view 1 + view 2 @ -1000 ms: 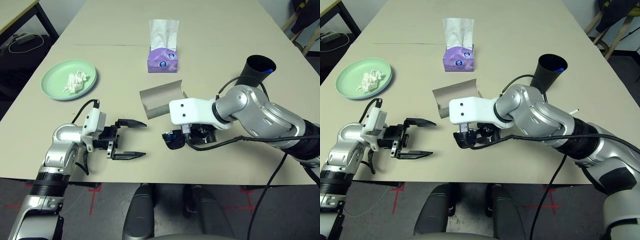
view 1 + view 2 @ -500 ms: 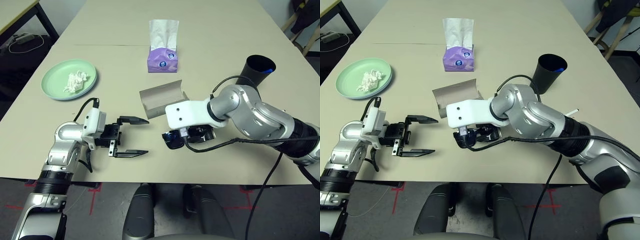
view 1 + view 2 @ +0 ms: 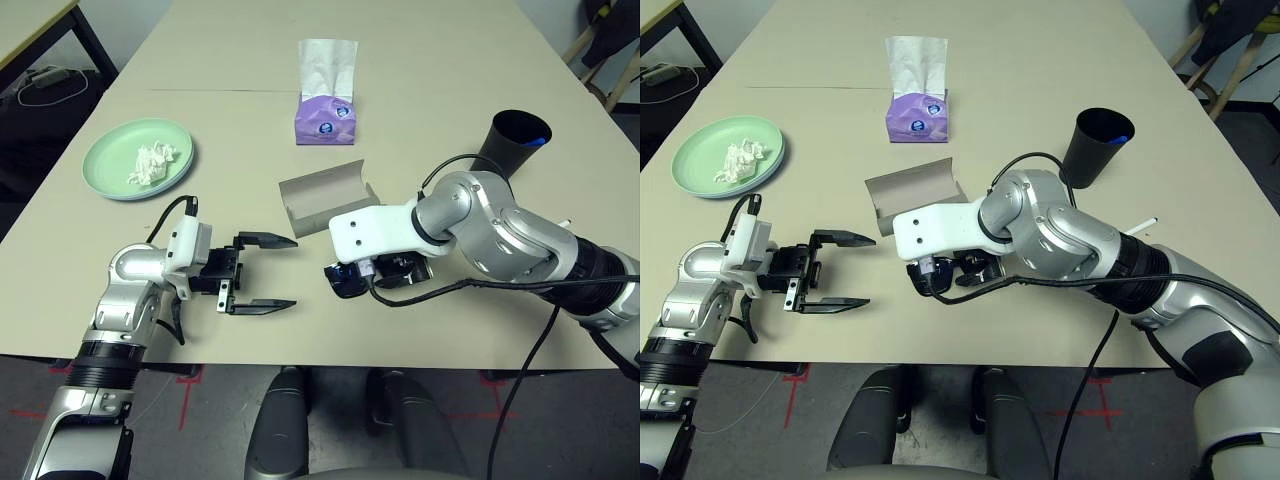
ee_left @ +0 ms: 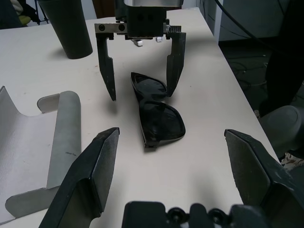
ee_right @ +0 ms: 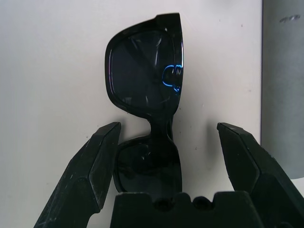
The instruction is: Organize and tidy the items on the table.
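Note:
Black sunglasses (image 3: 345, 281) lie folded on the beige table (image 3: 420, 80) near its front edge. My right gripper (image 4: 141, 71) hangs open over them, its fingers straddling one lens (image 5: 145, 90) without closing on it. My left gripper (image 3: 285, 273) rests open just left of the sunglasses, pointing at them, with nothing between its fingers. The grey glasses case (image 3: 325, 198) lies open just behind the sunglasses. At the far left a pale-green plate (image 3: 105, 175) holds the crumpled white tissue wad (image 3: 152, 163).
A purple tissue box (image 3: 325, 118) stands behind the case. A black cup (image 3: 512, 140) stands at the right, beyond my right forearm. The table's front edge (image 3: 300, 360) runs close below both grippers. A dark-legged side table (image 3: 30, 25) is off to the upper left.
My right arm has shifted a little to the left over the sunglasses. My left gripper has crept slightly toward them. Both grippers stay open.

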Controlling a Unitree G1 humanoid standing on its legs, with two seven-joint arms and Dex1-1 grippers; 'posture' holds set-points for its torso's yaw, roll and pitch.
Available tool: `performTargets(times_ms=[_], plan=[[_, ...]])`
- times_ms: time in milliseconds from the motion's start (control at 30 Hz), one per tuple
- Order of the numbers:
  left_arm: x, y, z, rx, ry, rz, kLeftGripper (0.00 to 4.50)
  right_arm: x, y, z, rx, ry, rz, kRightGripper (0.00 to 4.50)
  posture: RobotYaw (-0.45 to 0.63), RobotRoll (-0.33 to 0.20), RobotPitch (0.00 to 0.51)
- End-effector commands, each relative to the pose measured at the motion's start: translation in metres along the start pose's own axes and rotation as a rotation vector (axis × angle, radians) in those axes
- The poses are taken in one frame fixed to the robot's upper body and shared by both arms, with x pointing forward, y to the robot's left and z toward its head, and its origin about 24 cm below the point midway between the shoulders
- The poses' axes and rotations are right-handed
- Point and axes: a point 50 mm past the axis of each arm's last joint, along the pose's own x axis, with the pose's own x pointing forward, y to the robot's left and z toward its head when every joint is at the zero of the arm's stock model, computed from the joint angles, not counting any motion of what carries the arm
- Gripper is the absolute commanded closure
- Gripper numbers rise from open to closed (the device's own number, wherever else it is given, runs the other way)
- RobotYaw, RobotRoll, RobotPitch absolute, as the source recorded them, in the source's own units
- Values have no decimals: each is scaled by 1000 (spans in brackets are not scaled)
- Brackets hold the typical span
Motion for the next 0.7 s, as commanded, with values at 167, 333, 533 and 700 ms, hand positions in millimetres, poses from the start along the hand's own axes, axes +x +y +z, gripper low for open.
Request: performTargets(times_ms=[167,333,533,700], plan=[[4,-3,3,19,7,-26,18,4,-1,2,27,9,29,0,185,0,183],[5,-3,3,19,10,-22,18,5,-2,1,36,24,36,0,190,0,183],[5,-3,4,19,13,-21,18,6,-4,-1,35,32,34,0,189,0,182],[6,-3,4,19,17,-20,18,7,-2,-3,34,34,40,0,187,0,180]])
